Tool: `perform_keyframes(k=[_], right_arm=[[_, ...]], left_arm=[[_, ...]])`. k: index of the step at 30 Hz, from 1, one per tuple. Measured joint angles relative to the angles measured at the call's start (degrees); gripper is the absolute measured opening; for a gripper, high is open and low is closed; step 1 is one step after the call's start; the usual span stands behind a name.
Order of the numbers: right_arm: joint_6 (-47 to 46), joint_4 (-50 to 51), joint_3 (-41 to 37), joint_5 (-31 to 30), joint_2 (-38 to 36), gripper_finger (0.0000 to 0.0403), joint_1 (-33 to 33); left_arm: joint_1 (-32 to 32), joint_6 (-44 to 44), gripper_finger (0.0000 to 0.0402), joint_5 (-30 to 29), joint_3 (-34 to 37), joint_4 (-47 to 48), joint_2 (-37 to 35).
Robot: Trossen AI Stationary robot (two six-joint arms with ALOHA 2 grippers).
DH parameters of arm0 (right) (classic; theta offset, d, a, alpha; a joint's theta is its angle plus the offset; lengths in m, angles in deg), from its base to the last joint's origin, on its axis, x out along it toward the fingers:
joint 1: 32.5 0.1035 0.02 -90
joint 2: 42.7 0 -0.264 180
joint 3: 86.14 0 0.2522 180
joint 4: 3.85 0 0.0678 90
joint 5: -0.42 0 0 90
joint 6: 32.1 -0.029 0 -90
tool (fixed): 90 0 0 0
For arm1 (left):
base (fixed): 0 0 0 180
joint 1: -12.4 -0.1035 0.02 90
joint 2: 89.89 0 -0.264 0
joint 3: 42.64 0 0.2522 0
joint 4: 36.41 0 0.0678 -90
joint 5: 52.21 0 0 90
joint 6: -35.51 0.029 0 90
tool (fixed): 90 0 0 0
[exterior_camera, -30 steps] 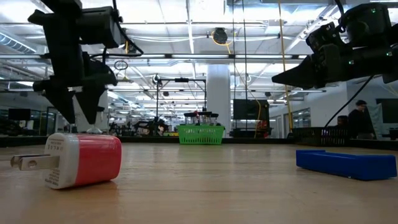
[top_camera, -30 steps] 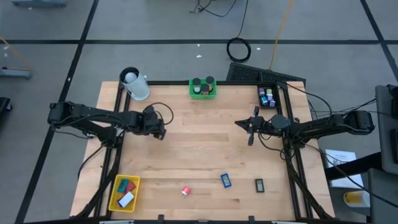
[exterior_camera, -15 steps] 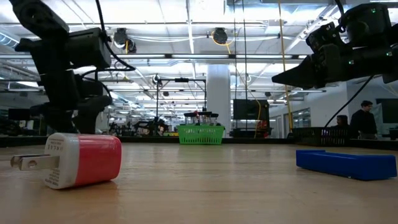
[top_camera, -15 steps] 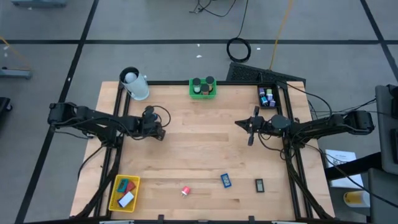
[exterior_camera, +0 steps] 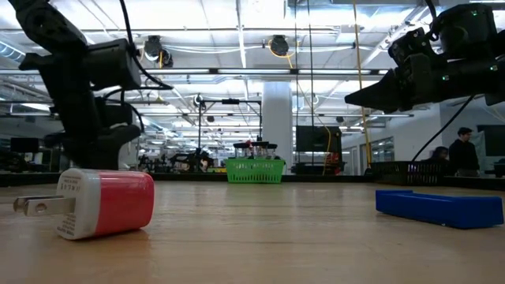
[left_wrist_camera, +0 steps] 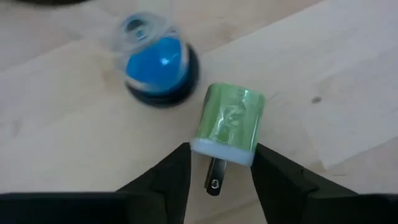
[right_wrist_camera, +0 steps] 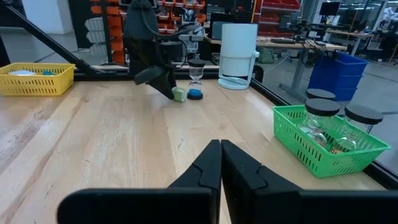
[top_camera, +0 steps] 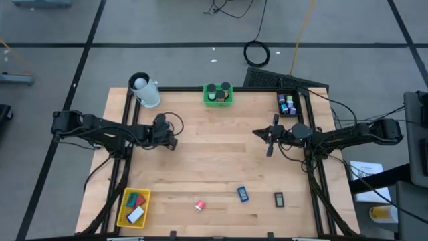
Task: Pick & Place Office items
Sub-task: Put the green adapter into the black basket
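Wooden table [top_camera: 214, 157], workshop behind. Left gripper [left_wrist_camera: 219, 180] low at left side, fingers narrowing either side of small green plug charger with white face [left_wrist_camera: 229, 124], beside blue-filled sand timer [left_wrist_camera: 157, 65], likely for pickup. Right gripper [right_wrist_camera: 220, 163] waits mid-right, fingers closed, empty.

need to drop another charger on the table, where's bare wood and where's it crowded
Bare wood: the wide middle strip between the left gripper and the right gripper, and the stretch below it down to the red charger and blue block. Crowded: the left gripper's spot, with the green charger and blue-topped item.
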Motion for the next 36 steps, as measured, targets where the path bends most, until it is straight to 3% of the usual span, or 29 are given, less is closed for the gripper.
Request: perform_keyframes(k=[4,12,16,19,30,36], right_arm=[[0.0,0.0,0.0,0.0,0.0,0.0000,0.0],[0.0,0.0,0.0,0.0,0.0,0.0000,0.0],[0.0,0.0,0.0,0.0,0.0,0.0000,0.0],[0.0,0.1,0.0,0.0,0.0,0.0000,0.0],[0.0,0.5,0.0,0.0,0.0,0.0000,0.0],[0.0,0.5,0.0,0.0,0.0,0.0000,0.0]], left_arm=[[0.0,2.3,0.0165,0.0,0.0,-1.3,0.0],[0.0,5.1,0.0257,0.1,0.0,-3.2,0.0],[0.0,7.8,0.0277,0.5,0.0,-5.6,1.0],[0.0,8.6,0.0261,1.0,0.0,-5.6,1.5],[0.7,11.1,0.0144,1.3,0.0,-9.1,3.7],[2.2,11.0,0.0145,1.1,0.0,-10.8,3.7]])
